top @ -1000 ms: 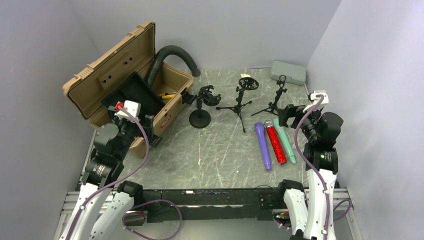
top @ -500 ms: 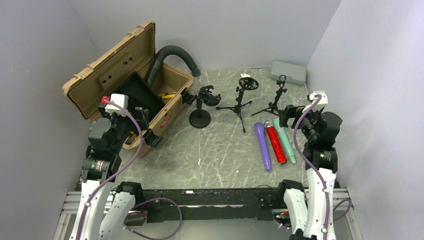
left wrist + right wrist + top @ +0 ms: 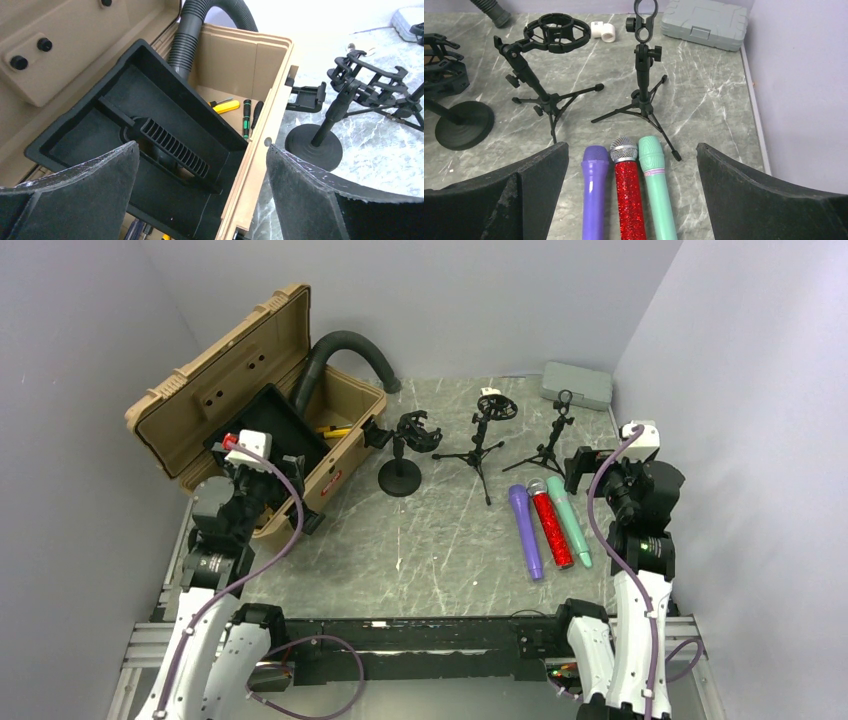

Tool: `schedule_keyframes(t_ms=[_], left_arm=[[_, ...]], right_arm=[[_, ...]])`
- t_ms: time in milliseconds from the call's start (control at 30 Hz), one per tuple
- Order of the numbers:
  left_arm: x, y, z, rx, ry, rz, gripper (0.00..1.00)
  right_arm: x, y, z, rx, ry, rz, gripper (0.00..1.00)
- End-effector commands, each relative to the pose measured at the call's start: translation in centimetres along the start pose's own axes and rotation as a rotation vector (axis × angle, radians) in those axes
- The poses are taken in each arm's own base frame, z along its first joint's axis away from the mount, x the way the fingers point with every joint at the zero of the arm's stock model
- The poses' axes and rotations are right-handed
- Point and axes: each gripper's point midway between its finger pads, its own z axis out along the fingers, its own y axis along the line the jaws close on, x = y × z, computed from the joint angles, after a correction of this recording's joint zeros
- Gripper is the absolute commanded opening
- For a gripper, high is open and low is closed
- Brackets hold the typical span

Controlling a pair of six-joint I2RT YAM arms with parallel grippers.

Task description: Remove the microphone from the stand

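Note:
Three microphones lie side by side on the table: purple (image 3: pixel 525 532), red glitter (image 3: pixel 550 530) and teal (image 3: pixel 569 522). Behind them stand three black stands: a round-base one (image 3: pixel 400 476), a tripod with a ring mount (image 3: pixel 480 445) and a tripod with a clip (image 3: pixel 553 440). No stand holds a microphone. My right gripper (image 3: pixel 631 146) hangs open high above the table, just to the right of the purple (image 3: pixel 595 190), red (image 3: pixel 629 195) and teal (image 3: pixel 656 185) microphones. My left gripper (image 3: pixel 202 147) is open over the front wall of the tan case (image 3: pixel 260 165).
The open tan case (image 3: pixel 215 390) sits back left with a black tray (image 3: pixel 100 135), small tools and a grey hose (image 3: pixel 187 35). A grey box (image 3: pixel 577 385) lies at the back right. A small white piece (image 3: pixel 602 29) rests behind the ring mount. Walls close in on both sides.
My left arm swung a little left and back, then returned partway to the right. The right arm has hardly moved. Both grippers stayed open.

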Motion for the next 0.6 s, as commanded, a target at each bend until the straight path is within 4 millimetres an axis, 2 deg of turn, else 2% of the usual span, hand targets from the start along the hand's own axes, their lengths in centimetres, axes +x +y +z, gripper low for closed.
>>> schedule_keyframes(t_ms=[0, 200, 567], left_arm=[[-1.2, 0.1, 0.6, -0.003, -0.067, 0.003, 1.00], [-1.4, 0.0, -0.2, -0.002, -0.059, -0.027, 0.99], [1.4, -0.1, 0.0, 0.005, -0.043, 0.000, 0.99]], right_arm=[[-0.8, -0.6, -0.2, 0.029, -0.035, -0.021, 1.00], [-0.6, -0.8, -0.2, 0.033, -0.034, -0.022, 1.00], [-0.5, -1.0, -0.3, 0.041, -0.043, -0.029, 1.00]])
